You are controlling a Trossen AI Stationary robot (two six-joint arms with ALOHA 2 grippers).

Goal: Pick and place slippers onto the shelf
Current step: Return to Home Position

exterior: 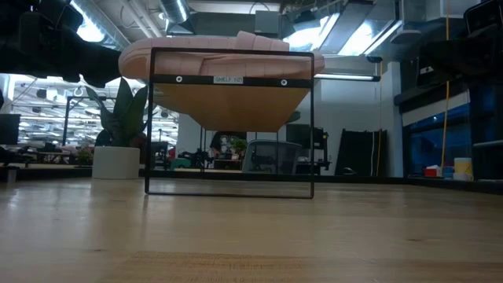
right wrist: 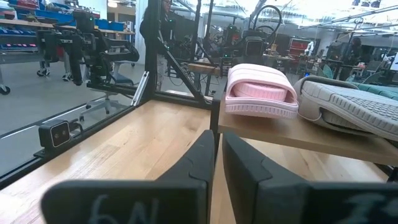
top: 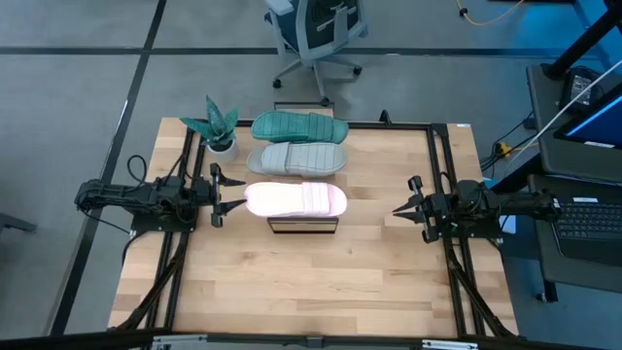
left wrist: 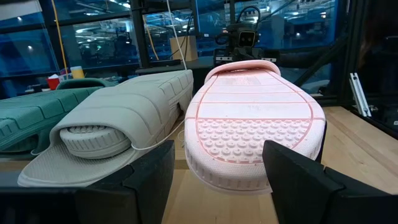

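- All three slippers lie side by side on the shelf (top: 303, 226), their long axes running left to right: the teal slipper (top: 299, 126) farthest, the grey slipper (top: 296, 158) in the middle, the pink slipper (top: 296, 199) nearest the dark front edge.
- The left tool (top: 225, 197) has its fingers partly open and empty, and points at the pink slipper's left end, which is just beyond the tips. Withdrawing likely means a straight pull leftward along that axis.
- The right tool (top: 408, 206) has its fingers pressed almost together, holding nothing, well apart from the shelf's right end.
- The left arm is the nearer one.
- The slippers hide the shelf's board.
- In the low view, the pink slipper blocks the other two, and the left tool shows at the upper left.
- A potted plant (top: 221, 131) stands by the shelf's far left corner.
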